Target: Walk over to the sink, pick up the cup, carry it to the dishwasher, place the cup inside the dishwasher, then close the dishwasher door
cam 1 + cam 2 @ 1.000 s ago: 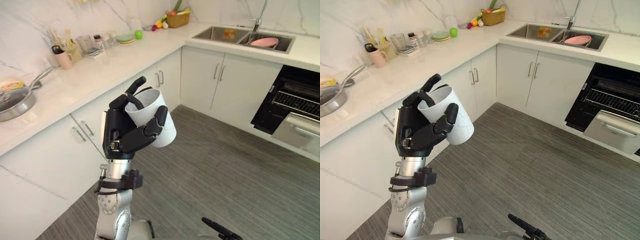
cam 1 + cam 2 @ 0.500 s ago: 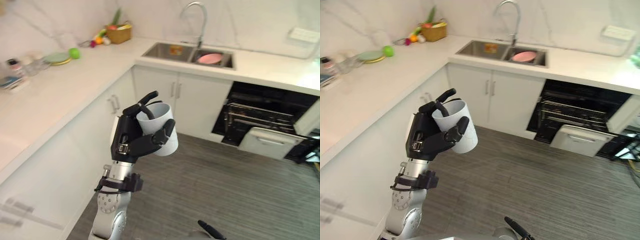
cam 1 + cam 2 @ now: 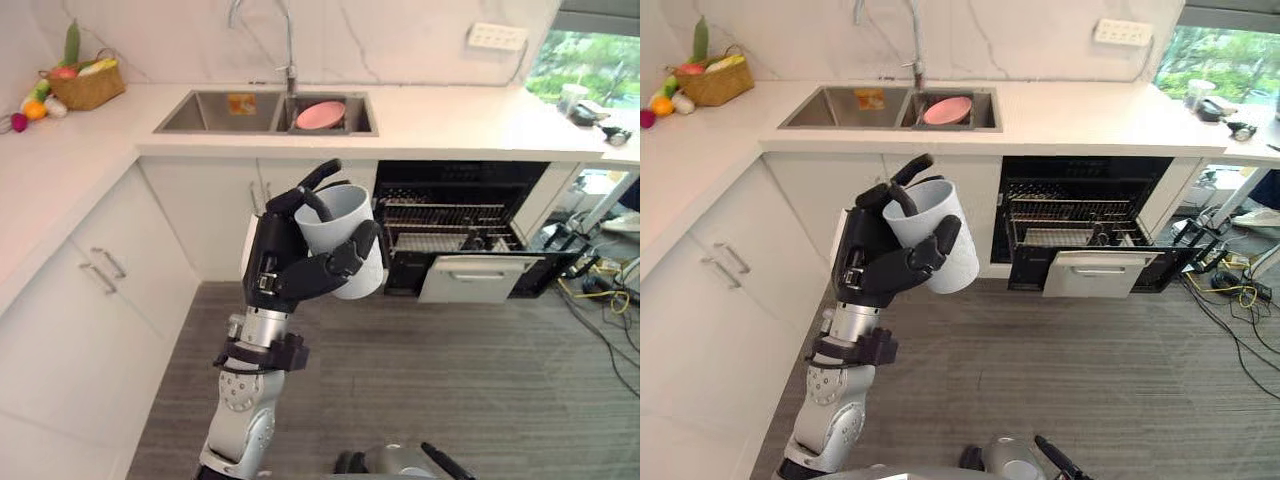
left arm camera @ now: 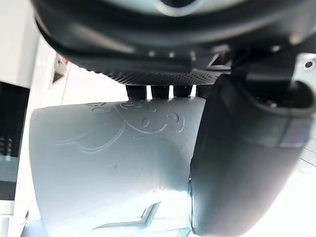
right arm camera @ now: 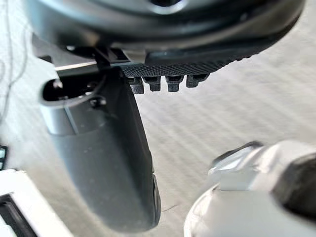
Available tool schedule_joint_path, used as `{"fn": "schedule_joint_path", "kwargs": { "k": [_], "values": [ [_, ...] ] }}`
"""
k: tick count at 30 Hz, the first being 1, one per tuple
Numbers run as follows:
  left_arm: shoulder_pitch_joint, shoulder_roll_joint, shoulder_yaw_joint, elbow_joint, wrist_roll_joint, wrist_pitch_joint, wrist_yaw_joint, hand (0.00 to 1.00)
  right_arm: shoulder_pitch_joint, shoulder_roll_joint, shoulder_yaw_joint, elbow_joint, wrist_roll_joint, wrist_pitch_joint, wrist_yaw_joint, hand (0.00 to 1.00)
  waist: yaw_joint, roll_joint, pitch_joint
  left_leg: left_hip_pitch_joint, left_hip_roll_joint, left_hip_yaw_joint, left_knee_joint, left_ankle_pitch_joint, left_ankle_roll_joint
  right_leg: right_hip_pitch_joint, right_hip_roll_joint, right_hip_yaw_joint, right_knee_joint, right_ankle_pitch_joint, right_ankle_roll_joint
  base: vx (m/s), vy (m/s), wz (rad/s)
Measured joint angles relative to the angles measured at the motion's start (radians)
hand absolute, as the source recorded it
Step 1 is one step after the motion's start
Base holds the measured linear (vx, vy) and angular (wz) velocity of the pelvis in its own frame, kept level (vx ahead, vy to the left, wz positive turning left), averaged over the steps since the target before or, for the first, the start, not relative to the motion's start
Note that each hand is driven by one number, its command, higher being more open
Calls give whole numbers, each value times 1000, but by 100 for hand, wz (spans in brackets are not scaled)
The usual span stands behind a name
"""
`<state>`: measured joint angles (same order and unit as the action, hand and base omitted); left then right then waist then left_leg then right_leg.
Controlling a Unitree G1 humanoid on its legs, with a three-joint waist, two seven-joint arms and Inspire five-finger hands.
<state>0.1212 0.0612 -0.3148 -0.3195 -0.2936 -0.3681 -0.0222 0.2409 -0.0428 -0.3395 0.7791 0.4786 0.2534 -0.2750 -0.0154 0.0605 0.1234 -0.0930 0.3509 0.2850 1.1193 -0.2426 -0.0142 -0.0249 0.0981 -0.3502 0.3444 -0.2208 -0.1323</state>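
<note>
White cup (image 3: 345, 238) stays gripped in the curled fingers of my left hand (image 3: 281, 266); view has swung, open dishwasher (image 3: 447, 214) now ahead.

The cup (image 3: 345, 240) is a plain white tumbler with a faint raised line drawing on its side, seen close in the left wrist view (image 4: 113, 163). It is held off the floor in the left hand (image 3: 272, 268), tilted, with its open mouth upward. The fingers (image 3: 300, 195) hook over its rim and the thumb (image 3: 352, 255) curls across its outer wall. Beyond the fingers, set in the counter, is the steel sink (image 3: 205, 112). To the right of the fingers and lower, under the counter, is the dishwasher (image 3: 450, 212), a dark cavity with wire racks showing. Its white door (image 3: 470, 280) is open.
</note>
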Motion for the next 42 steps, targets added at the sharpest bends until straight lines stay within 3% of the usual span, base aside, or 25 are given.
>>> {"fn": "schedule_joint_path", "kwargs": {
  "k": [3,5,7,9,12,13,15,17,18,19,20,22,23,25,26,27,28,29,30,31,35,38,39,40,42],
  "values": [
    [13,1,36,-1,-4,-23,-4,0,-29,-10,5,39,-51,-34,-21,100,23,-5,-3,-54,-70,15,-294,-59,-6,79,1,79,-104,36,47,373,-6,-78],
    [13,7,69,-5,-3,-35,7,0,-73,-25,21,65,-49,-76,-65,100,23,-6,-5,-48,-148,-34,-604,-45,-19,109,-13,131,-137,54,30,443,69,-83],
    [26,12,92,-4,1,-43,58,0,-121,-39,42,21,-49,-154,-161,100,25,-14,-5,-41,-248,-170,-872,98,-45,138,-44,222,-173,55,44,418,158,-99],
    [27,13,95,-3,19,-44,96,0,-142,-40,54,-65,-51,-211,-222,100,24,-14,-5,-59,-268,-224,-907,149,-47,172,-50,274,-195,42,68,477,252,-83],
    [30,18,96,3,19,-47,109,0,-154,-47,62,-267,-75,-286,-269,100,19,-23,-8,-19,-297,-206,-1000,332,-22,249,-93,324,-181,-17,156,381,239,-50],
    [27,25,96,4,18,-50,108,0,-157,-46,65,-347,-91,-311,-273,100,16,-49,-19,9,-333,-191,-1007,319,1,248,-136,327,-144,-38,189,378,234,-17],
    [20,31,98,4,17,-51,103,0,-166,-40,63,-453,-131,-335,-276,100,12,-72,-20,24,-364,-187,-984,272,28,239,-169,312,-76,-35,196,345,225,5],
    [23,41,125,3,17,-51,83,0,-171,-24,64,-515,-156,-354,-265,100,15,-87,-12,84,-370,-172,-979,219,34,172,-197,268,140,-27,209,290,215,-21],
    [27,43,160,2,18,-51,67,0,-165,-15,64,-522,-204,-375,-242,100,17,-91,-11,121,-369,-157,-984,197,41,109,-224,234,298,15,232,246,182,-42],
    [26,45,200,2,5,-53,61,0,-148,-2,52,-497,-188,-493,-147,100,14,-92,-11,154,-368,-141,-988,172,53,43,-263,196,456,30,218,263,185,-45],
    [25,53,271,3,-19,-68,61,0,-98,23,16,-500,-149,-647,27,100,-11,-87,-11,184,-363,-137,-978,134,60,-49,-310,135,563,-16,182,214,127,-24],
    [19,62,331,2,-22,-90,64,0,-52,40,5,-569,-150,-711,100,100,-43,-78,-10,200,-348,-140,-980,119,58,-106,-304,100,479,-47,186,233,93,0],
    [2,77,338,1,-22,-95,66,0,-25,41,12,-681,-150,-717,118,100,-56,-79,-10,210,-333,-141,-984,107,49,-136,-279,81,295,-50,197,327,57,3],
    [-7,77,314,2,-22,-83,64,0,-23,40,45,-799,-153,-716,121,100,-61,-83,-12,219,-328,-143,-987,100,41,-143,-257,67,97,-14,197,294,-18,1],
    [-5,75,291,2,-22,-72,62,0,-26,35,76,-866,-167,-710,123,100,-59,-92,-13,231,-329,-142,-986,91,29,-129,-248,52,-15,61,185,245,-57,0],
    [4,72,262,6,-20,-66,60,0,-38,20,122,-933,-194,-688,129,100,-59,-90,-10,258,-329,-143,-979,58,18,-107,-242,32,-80,210,142,311,-83,-5],
    [15,52,234,11,-16,-58,59,0,-56,1,157,-943,-214,-676,139,100,-58,-68,-5,274,-302,-140,-967,34,5,-74,-217,21,-92,216,139,278,-84,-6],
    [25,41,208,10,4,-56,58,0,-63,-9,187,-942,-236,-654,150,100,-55,-61,-8,279,-290,-137,-959,28,-4,-52,-200,20,-122,217,137,287,-99,-9],
    [28,31,182,8,26,-57,48,0,-68,-10,200,-943,-287,-572,157,100,-49,-56,-7,283,-275,-136,-960,24,-9,-39,-181,18,-145,220,134,217,-83,-3],
    [28,26,177,8,41,-57,31,0,-67,-3,195,-907,-270,-555,200,100,-46,-56,-7,284,-266,-135,-971,23,-10,-34,-168,15,-161,221,132,149,-59,-1],
    [55,24,228,3,39,-87,11,0,27,24,88,-863,-152,-555,407,100,-31,-30,11,314,-257,-103,-1008,22,-13,-19,-144,36,-192,215,136,89,-1,-17],
    [108,22,277,3,40,-108,13,0,38,14,49,-885,-65,-555,512,100,-30,-31,40,233,-228,-86,-691,-27,-60,54,-135,78,-232,192,136,48,9,-33],
    [125,19,273,3,44,-117,8,0,39,-7,45,-923,-55,-557,541,100,-29,-30,45,144,-204,-92,-494,-23,-56,85,-132,90,-266,199,130,52,17,-33],
    [145,9,267,3,64,-126,-6,0,31,-33,46,-951,-43,-561,572,100,-12,-31,40,124,-205,-96,-512,-70,-37,89,-133,122,-267,201,130,68,43,-45],
    [148,11,267,2,103,-135,-7,0,-4,-49,52,-967,-25,-570,612,100,0,-33,41,110,-222,-126,-648,-88,-6,86,-145,160,-267,207,123,52,92,-61]
  ]
}}
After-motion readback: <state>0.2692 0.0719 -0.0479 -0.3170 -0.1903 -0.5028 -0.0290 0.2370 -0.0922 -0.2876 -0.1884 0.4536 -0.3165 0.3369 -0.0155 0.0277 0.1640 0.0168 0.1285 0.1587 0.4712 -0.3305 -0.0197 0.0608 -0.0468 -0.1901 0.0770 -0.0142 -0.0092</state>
